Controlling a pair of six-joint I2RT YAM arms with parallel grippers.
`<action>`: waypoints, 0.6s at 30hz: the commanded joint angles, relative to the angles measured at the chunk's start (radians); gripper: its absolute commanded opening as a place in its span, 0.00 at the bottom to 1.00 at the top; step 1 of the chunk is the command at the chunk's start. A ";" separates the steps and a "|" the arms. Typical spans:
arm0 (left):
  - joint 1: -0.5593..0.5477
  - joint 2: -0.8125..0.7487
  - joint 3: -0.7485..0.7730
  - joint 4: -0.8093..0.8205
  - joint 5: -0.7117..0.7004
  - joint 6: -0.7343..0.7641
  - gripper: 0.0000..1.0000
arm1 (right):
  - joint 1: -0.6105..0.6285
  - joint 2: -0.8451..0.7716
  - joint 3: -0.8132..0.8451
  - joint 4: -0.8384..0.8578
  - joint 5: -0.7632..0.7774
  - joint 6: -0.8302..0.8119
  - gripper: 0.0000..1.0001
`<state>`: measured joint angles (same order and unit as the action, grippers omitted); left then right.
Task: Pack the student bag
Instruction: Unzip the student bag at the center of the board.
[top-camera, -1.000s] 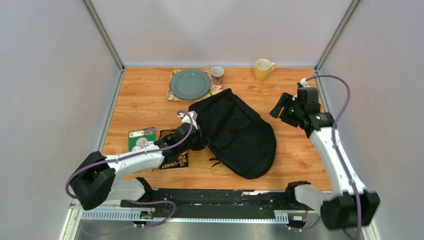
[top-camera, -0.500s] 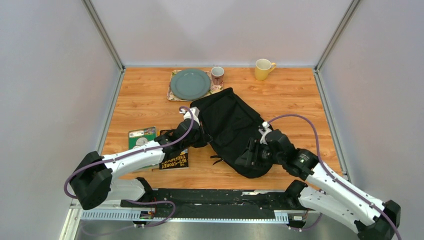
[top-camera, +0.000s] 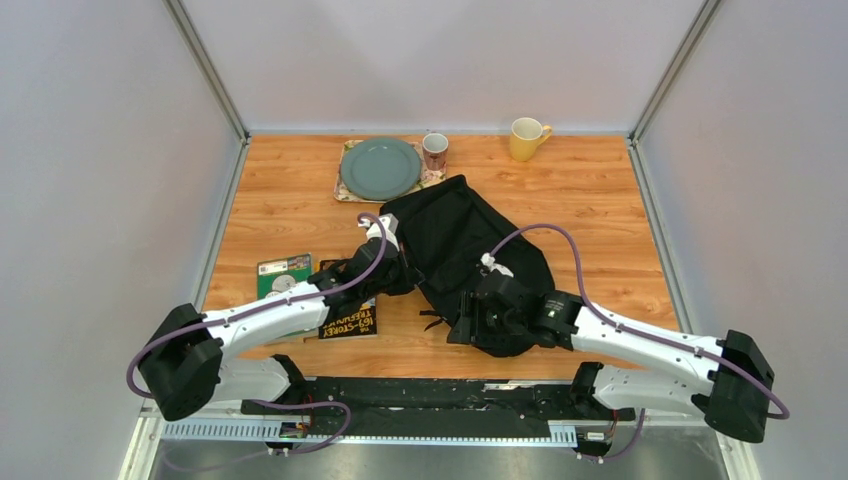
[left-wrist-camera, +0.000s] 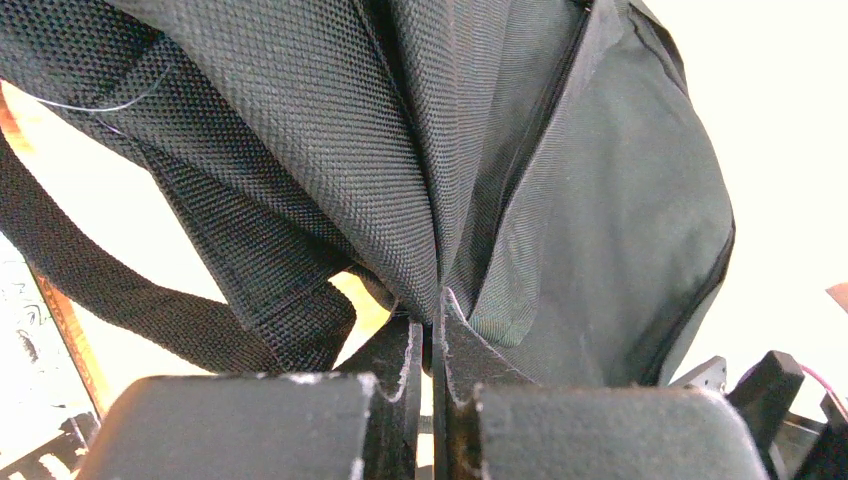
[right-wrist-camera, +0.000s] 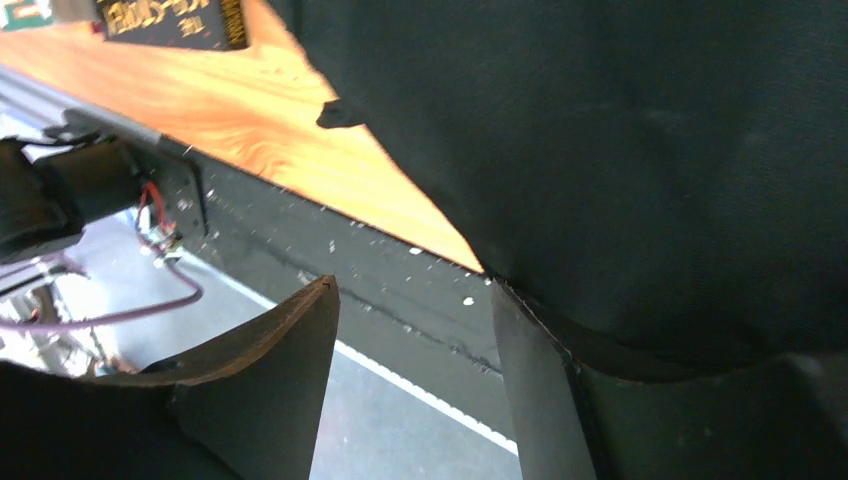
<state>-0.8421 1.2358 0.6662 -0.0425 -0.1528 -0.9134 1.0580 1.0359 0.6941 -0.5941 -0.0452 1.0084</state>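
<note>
The student bag (top-camera: 470, 265) lies slantwise in the middle of the bench (top-camera: 600, 200). Its rounded end is close to the near edge, and its narrower end points toward the far left. That far end stops just short of the placemat (top-camera: 343, 190) carrying the grey-green plate (top-camera: 380, 168), and of the small mug (top-camera: 435, 151) beside it. A yellow mug (top-camera: 526, 138) stands well apart at the far edge.

The left hand (left-wrist-camera: 430, 330) sits at the bag's left edge, clenched on a fold of the woven fabric. The fingertips meet with the cloth pinched between them, just beside a strap (left-wrist-camera: 120, 290) that loops off to the left. Under that arm, a black book (top-camera: 350, 322) and a green disc case (top-camera: 283, 277) lie near the bag's left side. Only a narrow strip of wood separates book and bag.

The right hand (right-wrist-camera: 415, 300) is at the near-left rim of the rounded end, released, its fingers spread with nothing between them. One finger (right-wrist-camera: 535, 370) hovers above the bag's dark fabric. The gap between the fingers looks onto the bench's near edge and the black rail (right-wrist-camera: 400, 290) beyond it.

Bare wood shows in a broad band from the bag's right side to the bench's right edge. Another stretch runs along the far left, between the plate and the left wall.
</note>
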 joint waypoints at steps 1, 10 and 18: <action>0.005 -0.068 0.021 0.047 -0.054 0.011 0.00 | -0.018 0.053 -0.001 -0.001 0.169 -0.002 0.64; 0.005 -0.110 -0.027 0.024 -0.054 -0.038 0.00 | -0.050 0.101 0.054 -0.076 0.360 -0.050 0.65; -0.018 -0.108 -0.102 0.072 -0.031 -0.113 0.00 | -0.170 0.050 0.062 -0.059 0.315 -0.163 0.66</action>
<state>-0.8516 1.1568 0.5816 -0.0048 -0.1520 -0.9997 0.9394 1.1263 0.7319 -0.6300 0.1730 0.9417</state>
